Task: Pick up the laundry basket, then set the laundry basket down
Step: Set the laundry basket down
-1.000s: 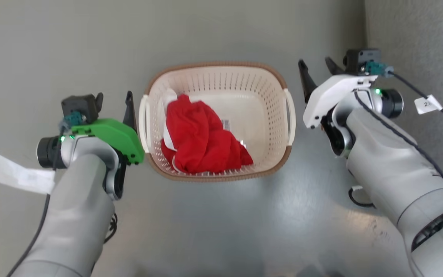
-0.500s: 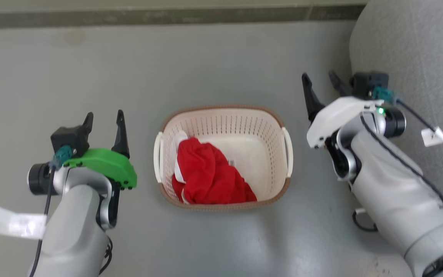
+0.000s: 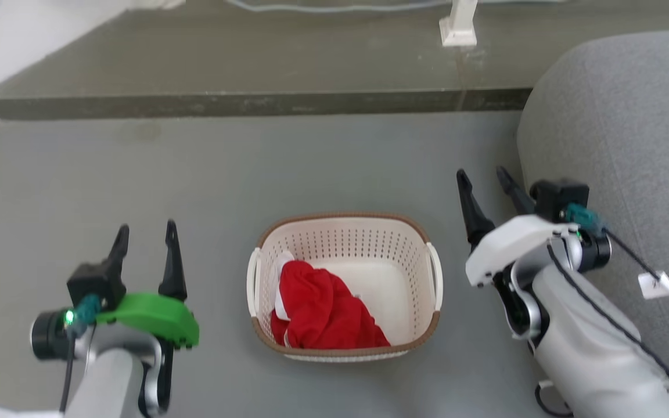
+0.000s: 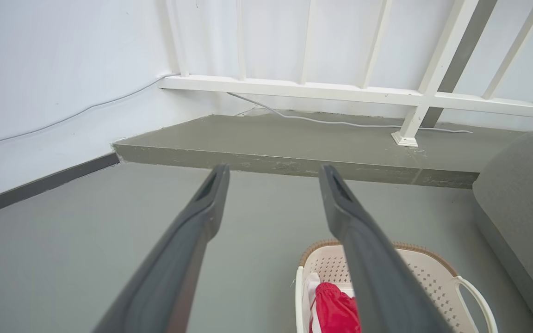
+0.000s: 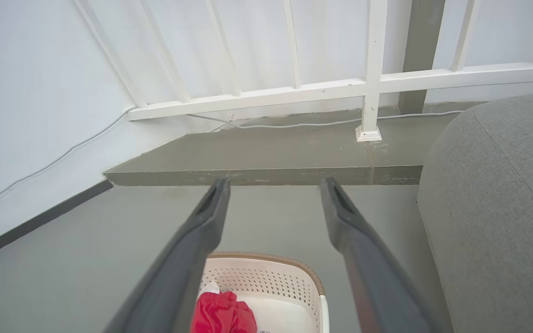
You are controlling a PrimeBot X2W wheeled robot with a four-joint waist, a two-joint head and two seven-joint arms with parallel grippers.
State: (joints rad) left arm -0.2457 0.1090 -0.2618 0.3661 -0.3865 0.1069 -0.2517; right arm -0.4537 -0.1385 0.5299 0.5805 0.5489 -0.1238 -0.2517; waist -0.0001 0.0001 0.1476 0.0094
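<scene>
Grey floor [image 3: 137, 186], laundry basket [image 3: 343, 217] holding red cloth [image 3: 323, 313], sofa [image 3: 619, 116] to right, step [image 3: 253, 75] beyond

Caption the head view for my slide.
Laundry basket with red cloth on the floor between open left gripper and open right gripper.

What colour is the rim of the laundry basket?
Brown, woven-looking rim on the cream laundry basket; clearest in the head view.

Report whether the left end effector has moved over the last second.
Yes. The left end effector has drawn away leftward from the laundry basket: it was beside the left handle, and bare floor now separates them.
</scene>
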